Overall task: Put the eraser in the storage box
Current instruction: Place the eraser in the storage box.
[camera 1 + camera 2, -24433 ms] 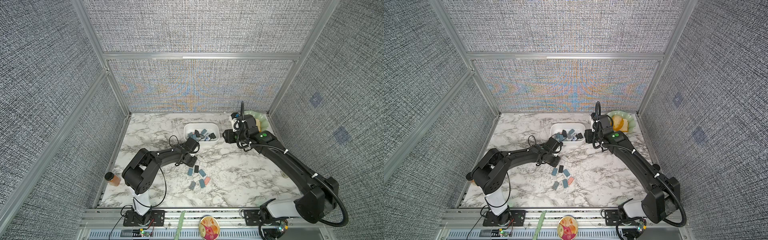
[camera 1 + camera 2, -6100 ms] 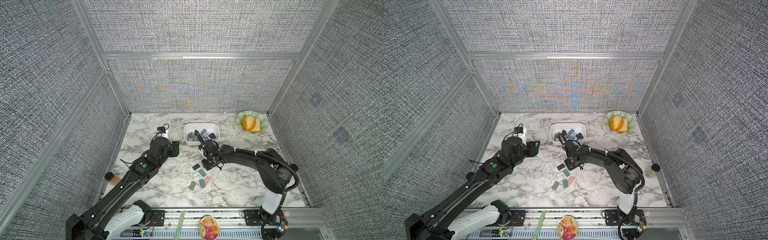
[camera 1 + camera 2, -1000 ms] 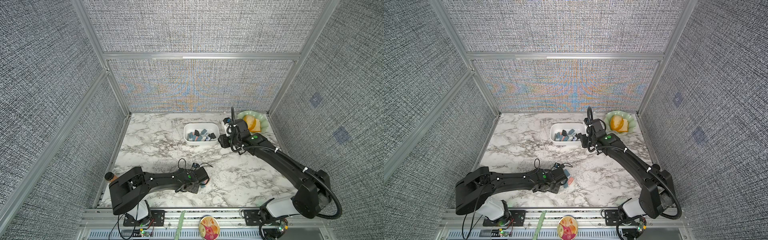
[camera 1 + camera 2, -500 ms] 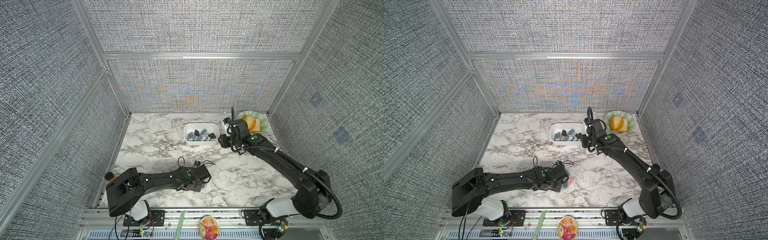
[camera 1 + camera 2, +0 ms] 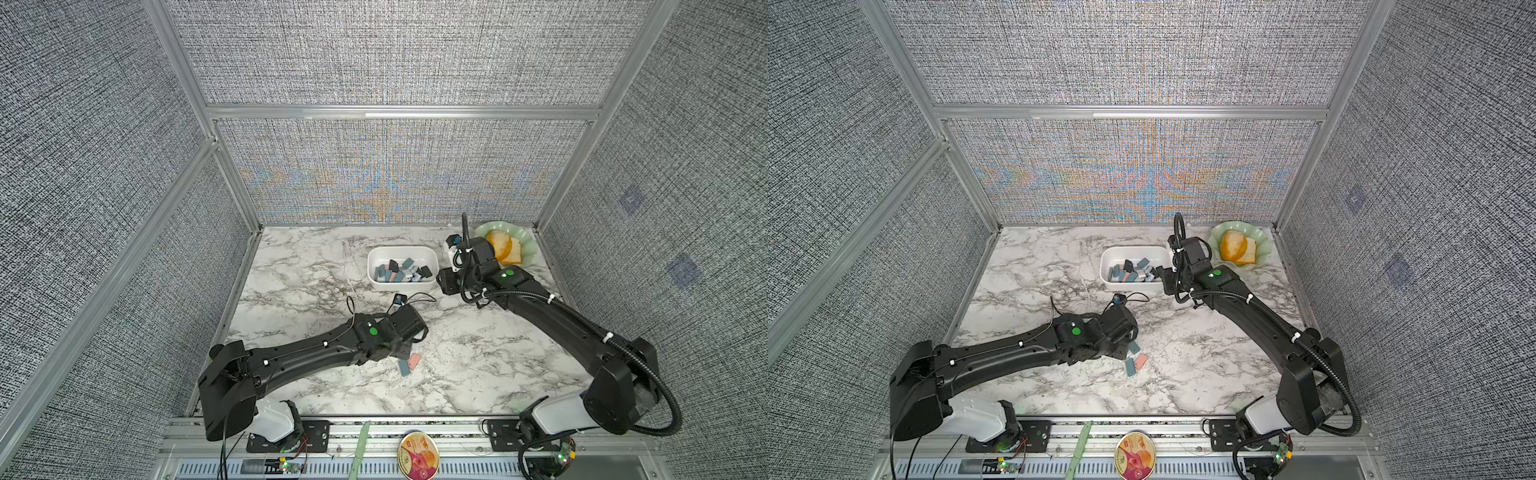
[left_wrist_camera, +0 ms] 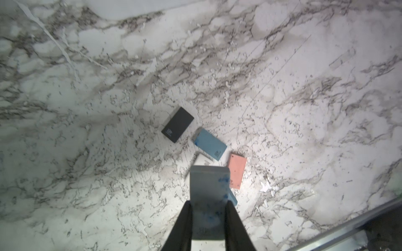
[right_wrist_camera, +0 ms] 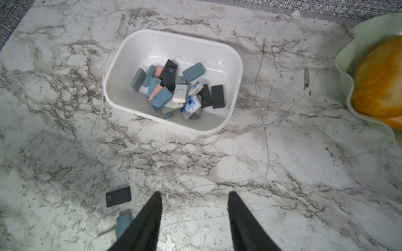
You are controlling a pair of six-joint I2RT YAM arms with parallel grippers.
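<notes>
A grey eraser [image 6: 208,191], judged light and grippy, is pinched across its 2 long sides by the left jaws over the bench [image 6: 87,108], well apart from the storage box [image 5: 402,286] (right jaws spread, empty).

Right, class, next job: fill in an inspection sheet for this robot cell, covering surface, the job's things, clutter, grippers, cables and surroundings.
Surface: marble tabletop, scuffed and speckled with dark crumbs.
Job's things: storage box holds a pile of erasers; a blue-smudged grey eraser is held over the loose ones: black eraser, blue eraser, pink eraser, white eraser.
Clutter: pale green dish with an orange item; round tin on the front rail.
Grippers: left gripper shut on the grey eraser; right gripper open, empty, near the box.
Cables: thin cable looping at the left wrist; ribbed hose along the right arm.
Surroundings: grey woven walls, aluminium frame.
</notes>
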